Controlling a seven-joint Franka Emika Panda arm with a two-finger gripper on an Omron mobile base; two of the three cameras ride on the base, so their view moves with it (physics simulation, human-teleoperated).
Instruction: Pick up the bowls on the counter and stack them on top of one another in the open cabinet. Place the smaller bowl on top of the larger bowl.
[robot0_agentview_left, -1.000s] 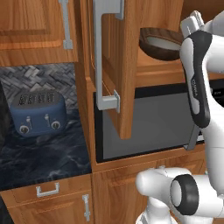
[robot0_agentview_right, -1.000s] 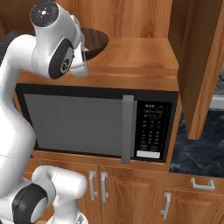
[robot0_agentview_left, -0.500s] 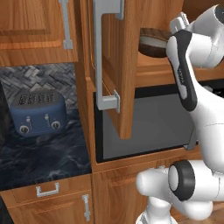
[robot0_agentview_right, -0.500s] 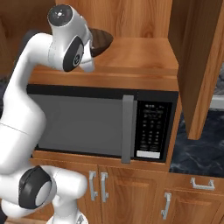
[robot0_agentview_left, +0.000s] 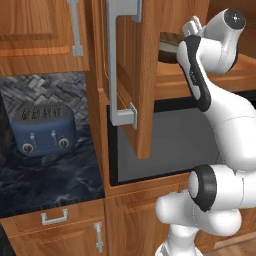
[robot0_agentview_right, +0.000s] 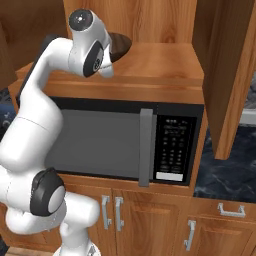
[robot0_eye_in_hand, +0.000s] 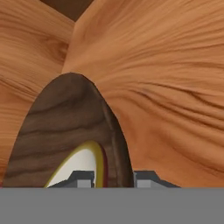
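The larger bowl (robot0_eye_in_hand: 65, 131), dark brown striped wood, stands on edge in the hand view, with the gripper (robot0_eye_in_hand: 114, 178) shut on its wall, one fingertip (robot0_eye_in_hand: 81, 177) on each side. A pale patch edged in yellow and red shows low on the bowl's face. From the base views the larger bowl (robot0_agentview_right: 120, 46) (robot0_agentview_left: 167, 47) hangs tilted just over the shelf floor (robot0_agentview_right: 165, 60) of the open cabinet, half hidden by the arm's wrist. The cabinet door (robot0_agentview_left: 132, 75) stands open. The smaller bowl is out of view. The counter (robot0_agentview_left: 50, 180) lies to the left.
A black microwave (robot0_agentview_right: 125, 145) sits directly under the shelf. The open door (robot0_agentview_right: 225, 75) with its long grey bar handle (robot0_agentview_left: 117, 65) juts out beside the arm. A blue toaster (robot0_agentview_left: 42, 130) stands on the counter at the left, with drawers and doors below.
The arm's upper joints have risen and swung in toward the cabinet. The wooden bowl has shifted a little further over the shelf, still in the grip.
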